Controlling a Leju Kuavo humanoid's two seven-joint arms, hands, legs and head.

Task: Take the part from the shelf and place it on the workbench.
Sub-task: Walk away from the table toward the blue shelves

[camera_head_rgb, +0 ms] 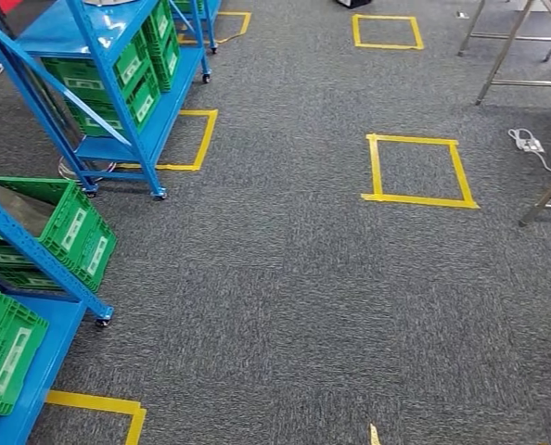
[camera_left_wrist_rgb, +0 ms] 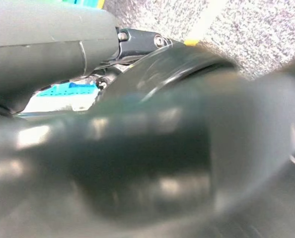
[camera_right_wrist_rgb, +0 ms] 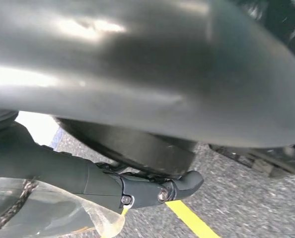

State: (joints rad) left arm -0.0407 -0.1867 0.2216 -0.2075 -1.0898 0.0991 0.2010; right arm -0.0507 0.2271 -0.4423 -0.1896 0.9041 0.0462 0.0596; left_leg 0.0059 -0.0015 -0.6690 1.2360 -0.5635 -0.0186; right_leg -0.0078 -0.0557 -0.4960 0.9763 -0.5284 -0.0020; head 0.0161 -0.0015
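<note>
Part [camera_right_wrist_rgb: 44,213]: clear-bagged item with chain-like piece, I judge, lying right against my right hand [camera_right_wrist_rgb: 101,183], apparently held. Left hand [camera_left_wrist_rgb: 56,39]: grip unreadable. Blue shelf [camera_head_rgb: 125,111] close by; workbench unsighted. Pickup seemingly done; placing remains.

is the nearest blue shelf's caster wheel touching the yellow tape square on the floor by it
Apart. The head view shows the caster wheel of the nearest blue shelf standing on bare grey carpet, with a plain strip of carpet between it and the yellow tape.
</note>
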